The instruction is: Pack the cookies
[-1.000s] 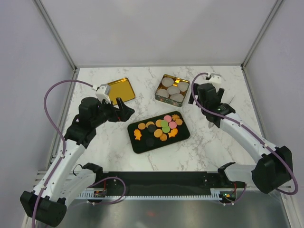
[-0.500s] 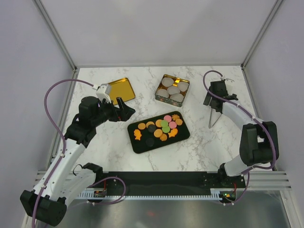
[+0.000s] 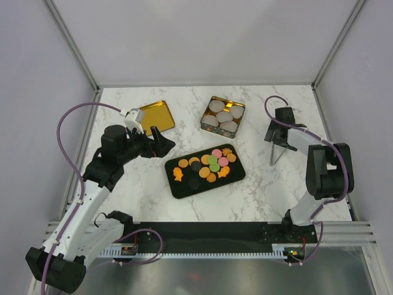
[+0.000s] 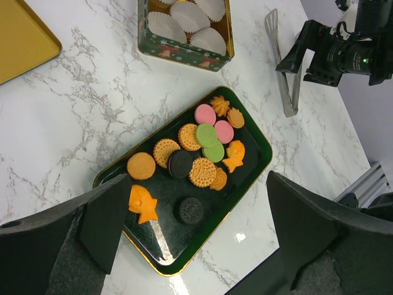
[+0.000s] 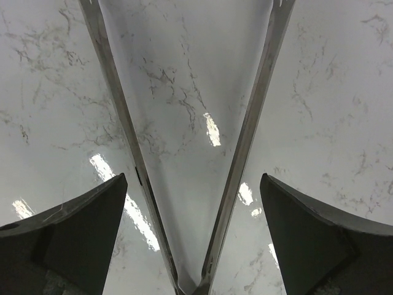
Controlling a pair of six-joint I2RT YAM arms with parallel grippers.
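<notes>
The cookies (image 3: 206,166), round and fish-shaped in orange, pink, green and dark brown, lie on a dark tray (image 3: 231,177) at mid-table. They also show in the left wrist view (image 4: 196,153). My left gripper (image 3: 161,142) is open and empty. It hovers left of the tray, high above the table. My right gripper (image 3: 273,136) is open and low over metal tongs (image 3: 276,154) on the marble at the right. Its fingers straddle the tongs' two arms (image 5: 193,184) near the hinge without touching them (image 5: 245,153).
A green tin (image 3: 223,114) holding pale paper cup liners (image 4: 187,18) stands behind the tray. Its gold lid (image 3: 153,117) lies at the back left. The tongs lie right of the tin (image 4: 285,74). Walls enclose the table's sides and back.
My right arm has swung away from the tin to the right and folded back, bringing its gripper over the tongs. My left arm has barely moved.
</notes>
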